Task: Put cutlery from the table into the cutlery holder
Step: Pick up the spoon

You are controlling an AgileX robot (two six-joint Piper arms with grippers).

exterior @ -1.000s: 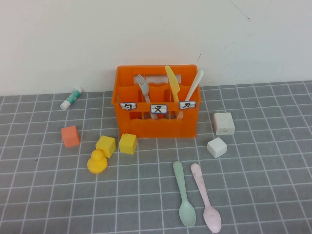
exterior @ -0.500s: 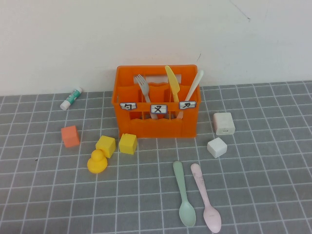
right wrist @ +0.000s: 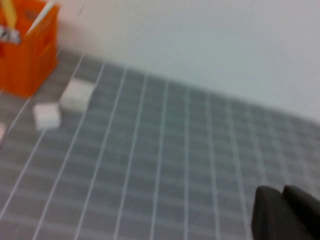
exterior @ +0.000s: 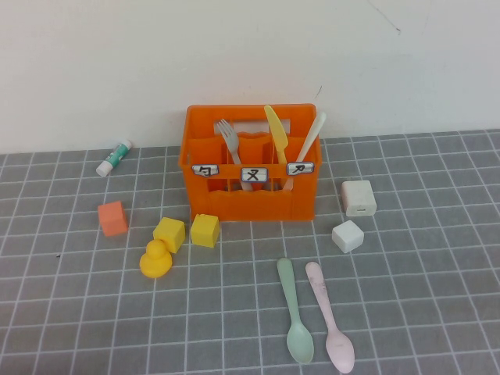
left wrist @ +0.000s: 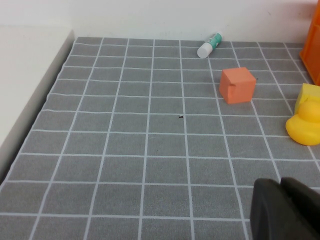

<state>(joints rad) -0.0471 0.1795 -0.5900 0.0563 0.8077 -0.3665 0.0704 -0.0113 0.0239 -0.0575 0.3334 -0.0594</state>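
The orange cutlery holder [exterior: 250,199] stands at the back middle of the grey table [exterior: 406,312]. In it stand the grey fork [exterior: 228,136], the yellow knife [exterior: 275,131] and the white knife [exterior: 312,134]. The mint-green spoon [exterior: 294,312] and the pink spoon [exterior: 330,319] lie side by side on the table in front of the holder. Neither arm shows in the high view. My left gripper [left wrist: 280,186] is shut and empty, over the table's left part. My right gripper [right wrist: 282,192] is shut and empty, over the table's right part; the holder [right wrist: 25,55] shows far off there.
An orange cube [exterior: 112,218], two yellow cubes [exterior: 187,232] and a yellow duck [exterior: 155,258] sit left of the holder. Two white blocks [exterior: 353,215] sit to its right. A small white and green tube [exterior: 115,156] lies by the wall.
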